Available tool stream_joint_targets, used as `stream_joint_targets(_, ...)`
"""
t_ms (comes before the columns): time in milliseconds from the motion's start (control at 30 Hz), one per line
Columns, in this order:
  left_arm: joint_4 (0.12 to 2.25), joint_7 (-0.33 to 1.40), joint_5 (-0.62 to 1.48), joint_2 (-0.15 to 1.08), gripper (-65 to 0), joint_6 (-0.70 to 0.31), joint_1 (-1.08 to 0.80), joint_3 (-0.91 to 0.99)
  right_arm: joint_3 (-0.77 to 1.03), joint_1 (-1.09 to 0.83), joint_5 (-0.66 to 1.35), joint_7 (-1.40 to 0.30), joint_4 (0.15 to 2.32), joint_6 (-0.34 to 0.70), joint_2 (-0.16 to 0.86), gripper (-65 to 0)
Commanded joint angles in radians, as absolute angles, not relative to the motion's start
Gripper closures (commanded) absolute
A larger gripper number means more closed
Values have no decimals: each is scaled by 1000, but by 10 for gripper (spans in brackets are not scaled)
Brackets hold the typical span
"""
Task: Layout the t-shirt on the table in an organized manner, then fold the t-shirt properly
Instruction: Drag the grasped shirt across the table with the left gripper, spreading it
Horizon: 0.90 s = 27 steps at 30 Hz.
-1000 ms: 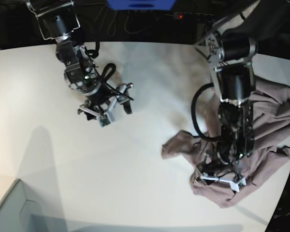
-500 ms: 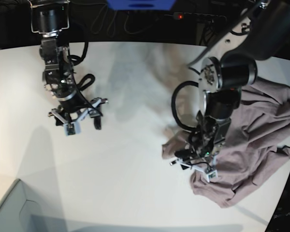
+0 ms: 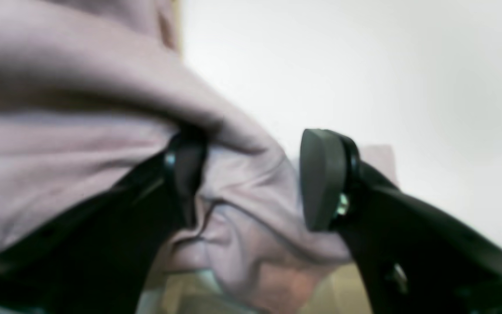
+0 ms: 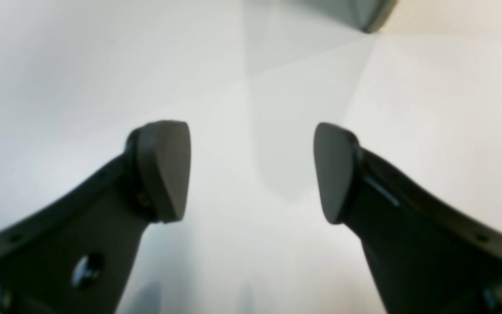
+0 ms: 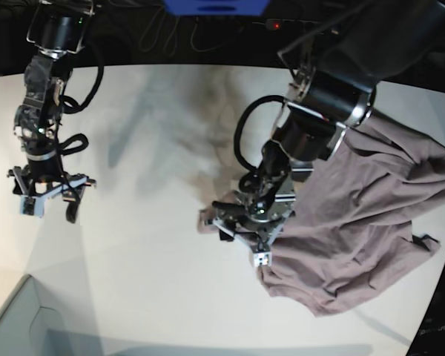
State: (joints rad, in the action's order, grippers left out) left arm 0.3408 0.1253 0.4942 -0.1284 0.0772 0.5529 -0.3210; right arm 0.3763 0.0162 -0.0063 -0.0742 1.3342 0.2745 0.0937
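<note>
Two black arms reach down over the smooth white table (image 5: 148, 252). The left gripper (image 3: 251, 179) leans low over the table's middle, its jaws half open around a fold of the dusty mauve cotton t-shirt (image 5: 371, 222), whose bulk lies crumpled at the table's right edge. Since a second ago it has dragged that edge toward the centre. The right gripper (image 4: 251, 170), jaws spread and empty, has swung out to the far left, tilted towards a grey box corner (image 5: 15, 319).

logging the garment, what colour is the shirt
Plain dusty mauve shirt, no pattern; clearest in the base view.
</note>
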Motion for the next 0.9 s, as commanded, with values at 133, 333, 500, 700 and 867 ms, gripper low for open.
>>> stream_joint_targets(133,510,344,786,-157,-339,47,456,-743,398,25,1,-45,1356,280,120,-444)
stream_joint_targets(333,728,404,857,-157,-339,51,427,-964,398,5,1,-44,1356,280,124,-444)
stream_joint_targets(500,880,404,866,-74,-339,53,427,-961,418,1,1,-44,1356,280,127,-444)
stream_joint_targets(700,1159,406,869,58,-339,53,358,-822,443,2,1,-44,1354,280,125,-444)
stream_joint_targets(867,1397,409,869,156,-339,53,239,-638,443,1,1,-48,1354,283,122,-444)
